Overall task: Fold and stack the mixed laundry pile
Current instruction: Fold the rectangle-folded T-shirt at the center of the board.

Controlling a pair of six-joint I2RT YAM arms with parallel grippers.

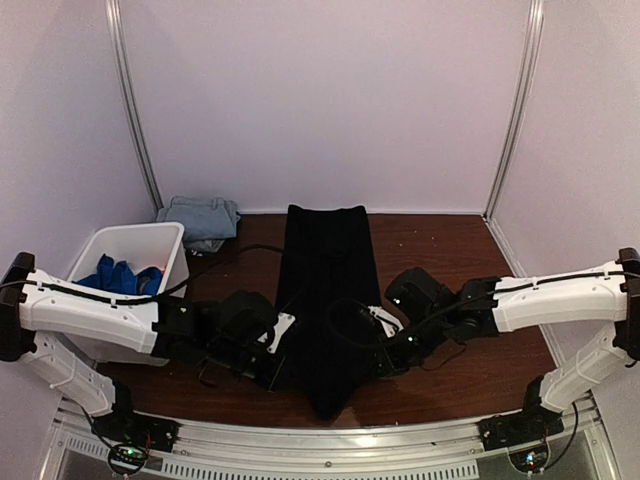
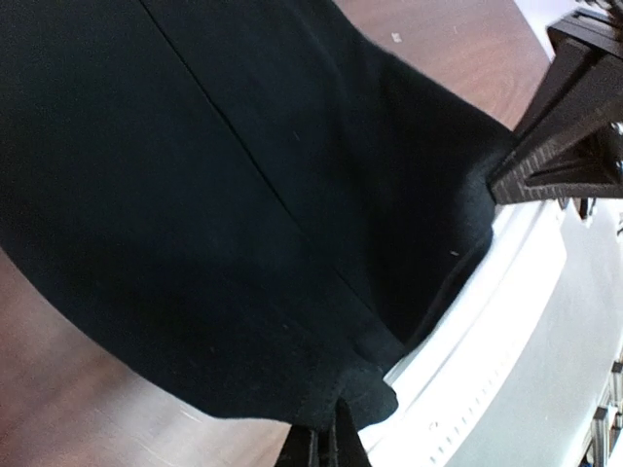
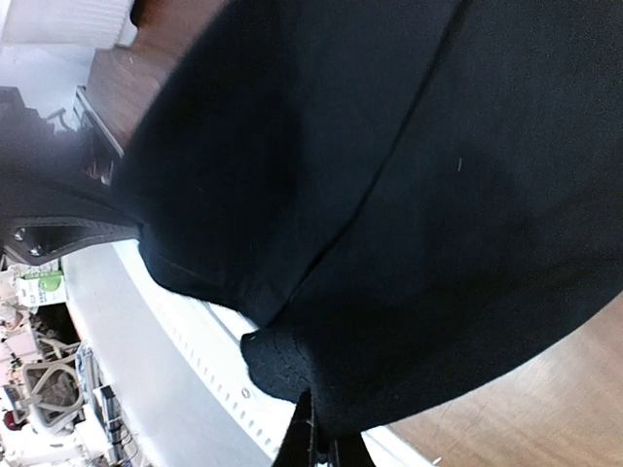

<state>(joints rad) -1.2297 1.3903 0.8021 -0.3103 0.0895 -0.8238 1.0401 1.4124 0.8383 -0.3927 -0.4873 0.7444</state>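
Left end effector: the left end effector (image 1: 285, 358) is reaching in over the near part of the desk (image 1: 440, 250). In its own wrist view, the left end effector (image 2: 329, 433) is pinching the near hem corner of the black cloth (image 2: 243, 214), with the jaws closed tight on the fabric.

Right end effector: the right end effector (image 1: 380, 352) is coming in from the other side at about the same depth. In its wrist view, the right end effector (image 3: 313, 433) is clamping the opposite near corner of the black cloth (image 3: 389, 195), with no gap showing between the jaws.

Black cloth: the black cloth (image 1: 325, 300) is lying as a long strip down the middle of the desk. It is running from the far side toward the arms and narrowing at its near end between the two end effectors. Both wrist views are showing a seam running along it and its near hem sitting over the white perforated rail (image 2: 506, 321) at the desk's front edge.

Other laundry: light-blue denim pieces (image 1: 203, 218) are sitting in a small heap at the far left of the desk, just behind the white bin (image 1: 100, 243). Royal-blue fabric (image 1: 120, 275) is lying bunched inside that bin. Both are lying well apart from the black cloth.

Cross views: each wrist camera is catching the other arm's dark finger at the edge of the picture, gripping the cloth near the rail.
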